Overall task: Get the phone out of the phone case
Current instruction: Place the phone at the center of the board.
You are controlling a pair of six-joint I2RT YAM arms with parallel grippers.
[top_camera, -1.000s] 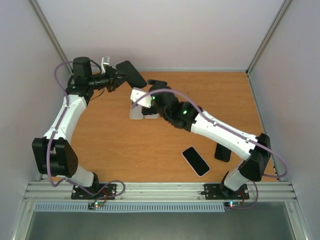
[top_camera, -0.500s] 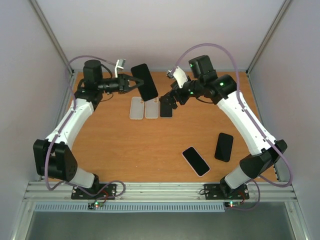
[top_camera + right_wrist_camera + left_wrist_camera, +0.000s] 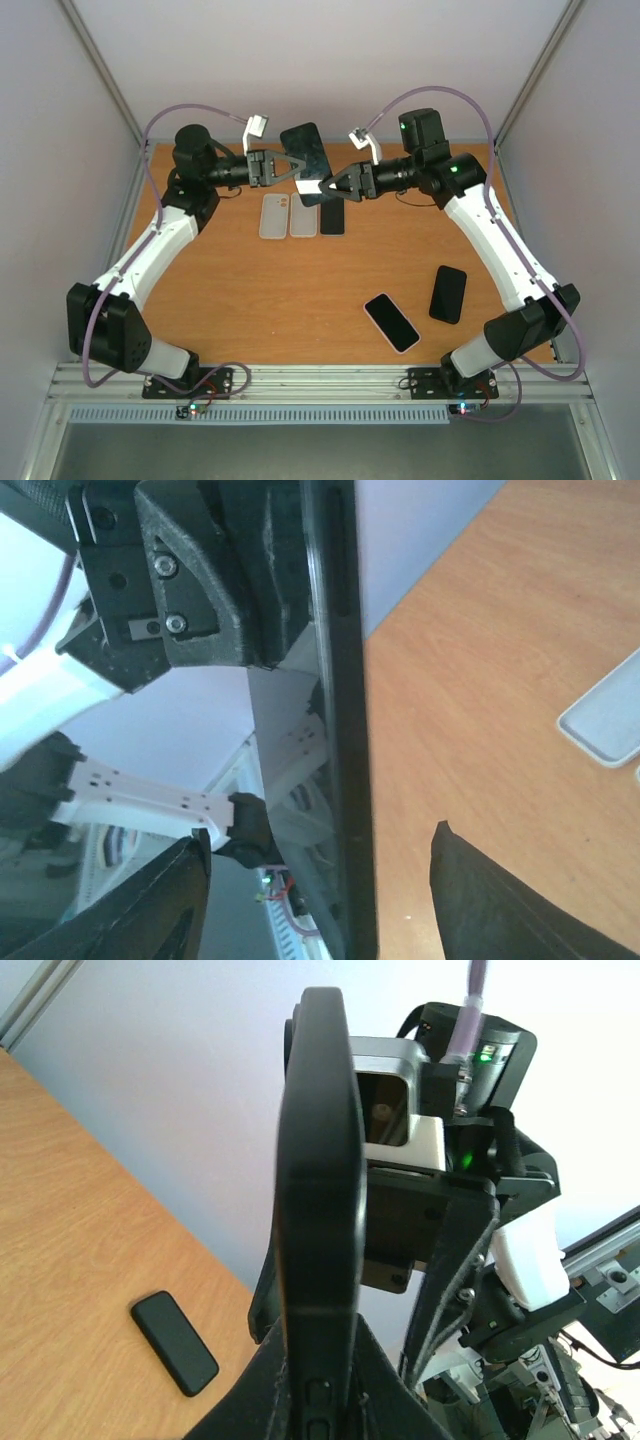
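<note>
Cased phone (image 3: pixel 305 148) is held above the far centre of the worktop (image 3: pixel 240 300), between the two grippers. The left gripper (image 3: pixel 291 166) is clamped on its left side, and the right gripper (image 3: pixel 323 187) is at its right, jaws straddling its edge. Beneath lies a row of three: left case (image 3: pixel 273 216), middle case (image 3: pixel 303 217), right-hand slab (image 3: pixel 332 218). At near right, well apart, lie two more: near phone (image 3: pixel 391 322) and far phone (image 3: pixel 448 293) — the latter to the right and slightly behind.

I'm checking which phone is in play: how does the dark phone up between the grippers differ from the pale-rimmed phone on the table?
The dark phone is held in the air, tilted, by the left gripper; the pale-rimmed phone lies flat on the table, untouched. The dark phone looks black all over; the pale-rimmed phone has a light border. Both have dark faces.
</note>
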